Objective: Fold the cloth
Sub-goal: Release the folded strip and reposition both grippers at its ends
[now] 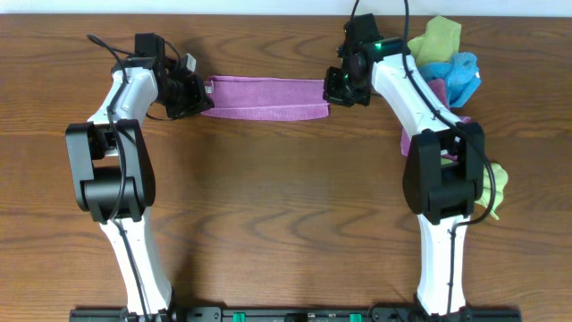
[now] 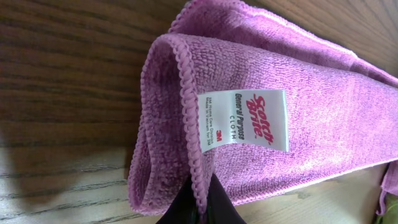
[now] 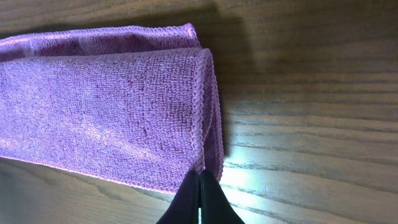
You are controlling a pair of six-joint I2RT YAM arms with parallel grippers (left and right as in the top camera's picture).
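My left pincer [image 1: 198, 97] and right pincer [image 1: 335, 92] each clamp an end of the cloth [image 1: 265, 97], a fluffy lilac band with stitched hems on the wood-grain table [image 1: 286, 206], its white tag [image 2: 244, 119] reading "Scotch-Brite General Purpose Cloth".

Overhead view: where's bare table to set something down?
Free: the wooden table between the left arm and right arm, below the stretched lilac microfibre cloth; also outside the left arm. Crowded: the far right corner, where blue and lime-green cloths pile.
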